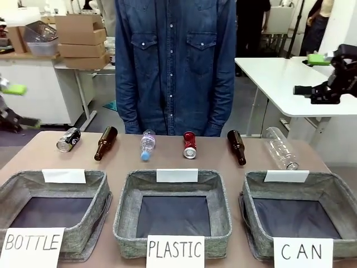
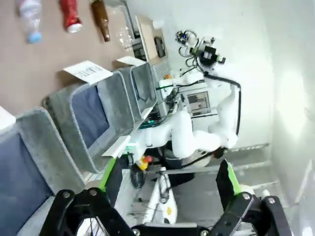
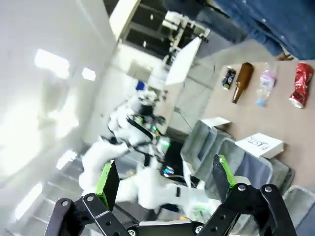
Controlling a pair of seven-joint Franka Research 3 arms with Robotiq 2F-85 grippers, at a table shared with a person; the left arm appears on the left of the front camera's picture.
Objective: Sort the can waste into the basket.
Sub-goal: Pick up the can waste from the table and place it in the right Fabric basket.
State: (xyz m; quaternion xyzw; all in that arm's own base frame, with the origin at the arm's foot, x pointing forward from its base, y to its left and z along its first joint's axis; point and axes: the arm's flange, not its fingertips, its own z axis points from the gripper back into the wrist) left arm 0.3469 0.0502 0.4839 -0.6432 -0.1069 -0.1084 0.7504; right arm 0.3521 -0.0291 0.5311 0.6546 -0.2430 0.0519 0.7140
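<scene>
Red can [image 1: 189, 145] on table [image 1: 33, 159], seemingly dented, left claw [image 2: 167, 169] and right claw [image 3: 165, 169] spread wide

Nearest me, the can basket [image 1: 329, 177] sits rightmost, with two other baskets [image 1: 139, 177] left of it. Behind them, left can [image 1: 68, 139] ends the row, middle can [image 1: 189, 145] lies mid-row, bottles [image 1: 105, 143] between.

Held left gripper [image 1: 19, 105] high at the left edge, jaws spread wide, empty. Held right gripper [image 1: 310, 73] high at the right edge, likewise wide apart, empty.
</scene>
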